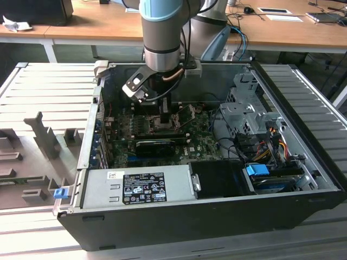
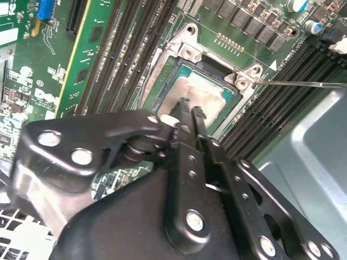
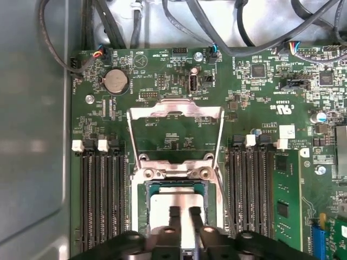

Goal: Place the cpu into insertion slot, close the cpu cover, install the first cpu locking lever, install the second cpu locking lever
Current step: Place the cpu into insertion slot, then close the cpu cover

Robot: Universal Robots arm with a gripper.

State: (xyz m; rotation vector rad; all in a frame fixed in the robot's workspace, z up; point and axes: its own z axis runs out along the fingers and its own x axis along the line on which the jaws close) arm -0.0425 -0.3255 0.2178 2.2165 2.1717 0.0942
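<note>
Open desktop computer case (image 1: 217, 216) lying on its side on the bench, with the robot arm (image 1: 162, 27) reaching down into it over the green motherboard (image 3: 260, 108). The long black expansion card (image 1: 154, 145) sits just below the working spot in the exterior view. Rows of memory slots (image 3: 100, 200) flank the socket on both sides. The cpu cover (image 3: 176, 112) is swung up and back off the socket, bare board visible through its square window, so it is not yet closed. The insertion slot (image 3: 176, 172) lies exposed, its metal rim showing. The cpu (image 3: 162, 208) lies flat inside it, grey top up and apparently level with the frame; I judge the first step done or all but done. The gripper (image 3: 184, 214) hangs right over the chip's top, its two thin fingers (image 2: 184, 116) drawn near each other with a narrow gap between and nothing pinched. Whether the tips touch the chip, I cannot tell. A thin wire locking lever (image 2: 303, 84) juts out sideways from the socket corner, unlatched. Left to do, as I read it: cover down, both levers.
</note>
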